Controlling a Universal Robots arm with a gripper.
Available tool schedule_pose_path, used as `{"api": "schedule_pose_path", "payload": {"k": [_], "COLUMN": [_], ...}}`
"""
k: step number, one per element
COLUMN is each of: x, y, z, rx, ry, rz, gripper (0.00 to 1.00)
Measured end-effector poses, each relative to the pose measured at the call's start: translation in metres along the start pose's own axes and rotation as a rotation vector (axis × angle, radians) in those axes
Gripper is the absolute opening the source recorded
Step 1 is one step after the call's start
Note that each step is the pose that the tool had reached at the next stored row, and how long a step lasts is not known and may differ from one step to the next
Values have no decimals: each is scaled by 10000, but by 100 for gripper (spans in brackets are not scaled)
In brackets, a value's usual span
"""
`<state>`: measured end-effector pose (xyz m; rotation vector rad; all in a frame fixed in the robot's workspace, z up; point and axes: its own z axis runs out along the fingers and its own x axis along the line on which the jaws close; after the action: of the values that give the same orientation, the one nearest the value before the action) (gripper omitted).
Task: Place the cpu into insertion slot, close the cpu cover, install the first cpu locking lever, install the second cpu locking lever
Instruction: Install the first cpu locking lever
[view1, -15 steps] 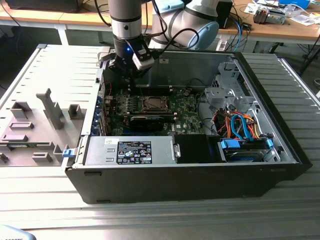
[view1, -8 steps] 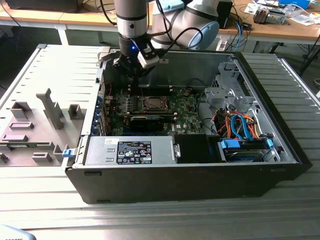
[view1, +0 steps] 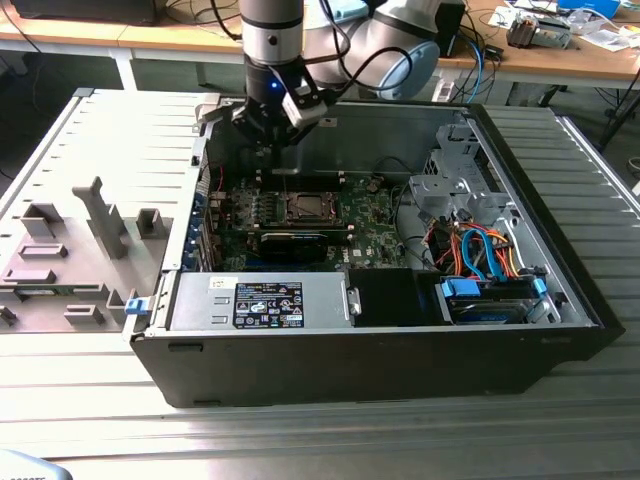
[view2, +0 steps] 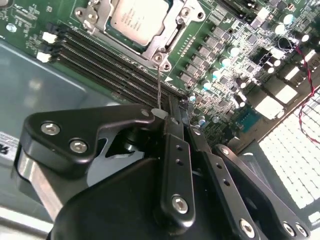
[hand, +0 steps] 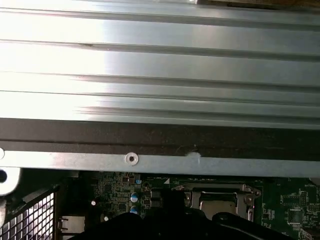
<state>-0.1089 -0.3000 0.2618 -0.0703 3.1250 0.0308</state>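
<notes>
Seen in the exterior view, my gripper (view1: 267, 146) hangs over the rear part of the open computer case, above the green board. The insertion slot (view1: 305, 208) lies a little lower in that picture. In the second wrist view the cpu (view2: 134, 17) shows its silver face inside the socket, and the cpu cover (view2: 167, 37) frames it. A thin wire locking lever (view2: 159, 85) runs from the socket corner to my fingertips. My black gripper (view2: 172, 112) is shut there; whether it pinches the lever's end is unclear. In the first wrist view the socket's metal rim (hand: 216, 190) shows.
Long black memory slots (view2: 115, 65) run beside the socket. A power supply (view1: 262, 302) fills the case's front, and a drive cage with orange and blue cables (view1: 480, 255) stands at the exterior view's right. A plate with grey holders (view1: 100, 215) lies at the left. The case's rear wall (hand: 160, 160) is close.
</notes>
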Motion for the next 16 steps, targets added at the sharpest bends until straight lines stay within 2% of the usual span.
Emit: {"api": "schedule_pose_path", "payload": {"k": [1,2,3,6,8,16], "x": [-26,-67,-123,-215,-262,-263], "y": [1,1,0,-5,-7,-6], "z": [-4,-6,-5,-4,-2,6], "rx": [-2,-5,-12,-21,-26,-27], "ry": [61,160,293,496,597,597], "rz": [1,2,6,10,10,11], "gripper": [11,11,11,11,11,11]}}
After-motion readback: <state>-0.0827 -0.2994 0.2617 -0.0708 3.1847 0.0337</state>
